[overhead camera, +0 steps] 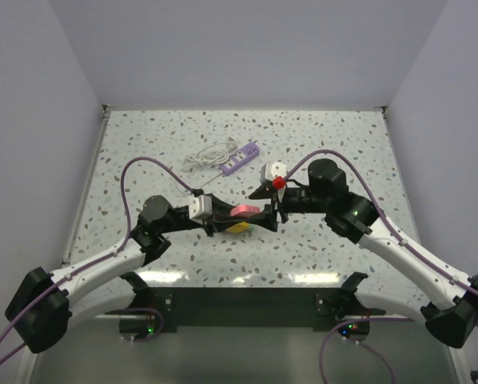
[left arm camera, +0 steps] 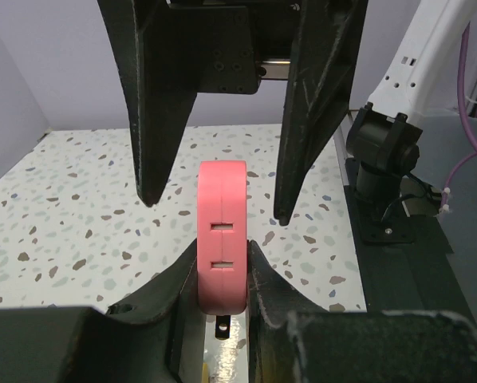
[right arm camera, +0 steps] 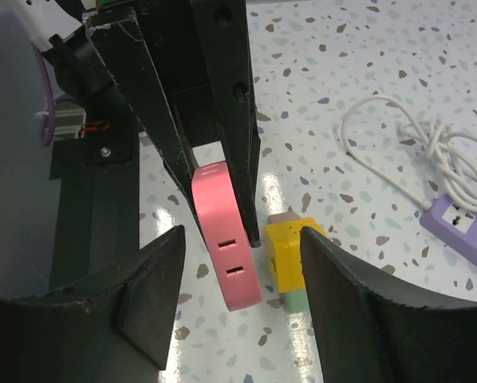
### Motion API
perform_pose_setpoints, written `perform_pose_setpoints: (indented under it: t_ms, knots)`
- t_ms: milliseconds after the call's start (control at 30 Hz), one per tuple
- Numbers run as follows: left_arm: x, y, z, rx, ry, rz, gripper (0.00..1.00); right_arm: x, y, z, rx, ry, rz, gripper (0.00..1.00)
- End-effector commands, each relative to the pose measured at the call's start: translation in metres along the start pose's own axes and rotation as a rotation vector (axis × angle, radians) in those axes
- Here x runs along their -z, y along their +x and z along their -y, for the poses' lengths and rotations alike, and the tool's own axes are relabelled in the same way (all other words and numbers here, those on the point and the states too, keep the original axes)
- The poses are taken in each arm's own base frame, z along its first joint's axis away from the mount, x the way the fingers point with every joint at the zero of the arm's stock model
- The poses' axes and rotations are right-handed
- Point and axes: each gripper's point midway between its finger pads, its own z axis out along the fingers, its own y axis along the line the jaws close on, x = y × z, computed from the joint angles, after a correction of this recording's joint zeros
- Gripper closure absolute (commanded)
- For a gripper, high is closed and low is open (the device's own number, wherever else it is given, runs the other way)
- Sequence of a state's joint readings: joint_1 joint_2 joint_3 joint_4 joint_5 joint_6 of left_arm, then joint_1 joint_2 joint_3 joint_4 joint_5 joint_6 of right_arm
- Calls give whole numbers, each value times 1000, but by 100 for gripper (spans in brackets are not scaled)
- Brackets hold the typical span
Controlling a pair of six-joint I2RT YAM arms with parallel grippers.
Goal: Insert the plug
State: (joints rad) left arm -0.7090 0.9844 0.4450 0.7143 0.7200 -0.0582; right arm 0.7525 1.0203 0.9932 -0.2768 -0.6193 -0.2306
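My left gripper is shut on a flat pink socket piece with two slots in its edge, and holds it on edge well above the table. In the left wrist view the piece is clamped between my fingers. A yellow plug block with pink and green ends lies on the table beside and below it. One of its metal prongs shows under the piece. My right gripper is open, its fingers either side of the pink piece without touching it.
A purple power strip with a coiled white cable lies further back on the speckled table. It also shows in the right wrist view. White walls enclose three sides.
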Motion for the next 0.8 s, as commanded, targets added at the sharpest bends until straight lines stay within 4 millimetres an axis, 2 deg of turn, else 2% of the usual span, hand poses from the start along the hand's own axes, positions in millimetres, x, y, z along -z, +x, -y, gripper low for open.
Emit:
perform_pose_setpoints:
  t_ms: [0,133,267,333,433,500,533,567,633,767]
  knots:
    - [0,-5,4,-32,28,17,100,-4,-17,-3,30,-48,43,38]
    - [0,-5,2,-30,18,12,100,-10,-21,-10,20,-117,58,54]
    - [-1,-1,0,-24,13,-1,100,-16,-19,-11,9,-149,48,87]
    - [0,-2,-1,-26,2,1,99,-18,-16,-11,4,-157,41,91]
    - [1,-2,-5,-24,-24,-1,79,-18,-17,-10,11,-149,50,100]
    - [1,-2,-7,-26,-39,1,66,-17,-17,-12,15,-150,56,100]
    - [1,-2,-8,-25,-45,0,53,-16,-18,-11,18,-145,61,100]
    - [2,-2,-10,-25,-54,0,47,-14,-22,-10,18,-131,76,100]
    - [3,0,-13,-23,-76,-3,35,-12,-24,-1,15,-68,76,100]
    - [7,2,-20,-29,-134,7,23,-2,-36,19,-24,76,72,100]
